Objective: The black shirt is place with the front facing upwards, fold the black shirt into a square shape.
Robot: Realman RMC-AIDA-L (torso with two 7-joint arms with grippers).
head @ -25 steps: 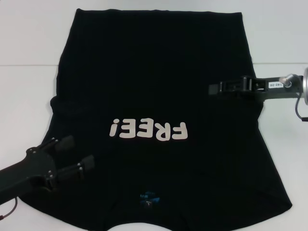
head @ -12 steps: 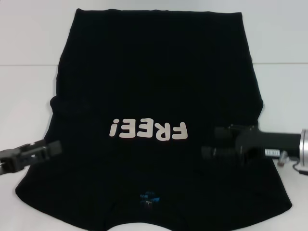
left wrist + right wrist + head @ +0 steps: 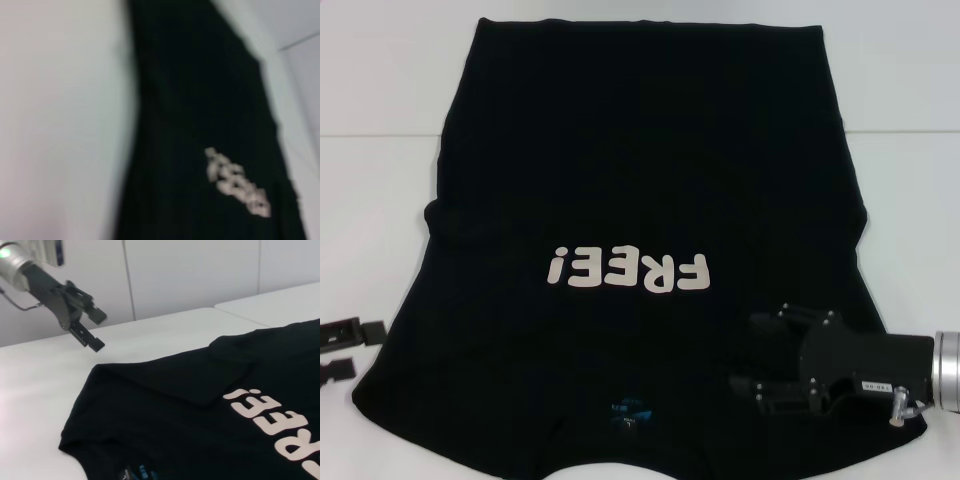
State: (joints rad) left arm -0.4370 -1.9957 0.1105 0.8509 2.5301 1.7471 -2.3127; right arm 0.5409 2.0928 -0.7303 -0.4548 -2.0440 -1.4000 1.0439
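The black shirt (image 3: 640, 180) lies flat on the white table (image 3: 380, 200), front up, collar toward me. Its white "FREE!" print (image 3: 626, 270) is at the middle and the blue neck label (image 3: 628, 410) is near the front edge. My right gripper (image 3: 748, 354) is open, low over the shirt's near right shoulder, empty. My left gripper (image 3: 355, 348) is open and empty beside the shirt's near left edge, off the cloth; it also shows in the right wrist view (image 3: 99, 331). The left wrist view shows the shirt (image 3: 200, 125) blurred.
Bare white table surface lies to the left (image 3: 370, 260) and right (image 3: 920, 230) of the shirt. A seam between table panels (image 3: 380, 137) runs across the back. A white wall (image 3: 190, 275) stands behind the table in the right wrist view.
My left gripper has drawn back to the left, off the shirt. My right gripper has moved from the shirt's right edge toward me to its near right shoulder. The shirt has not moved.
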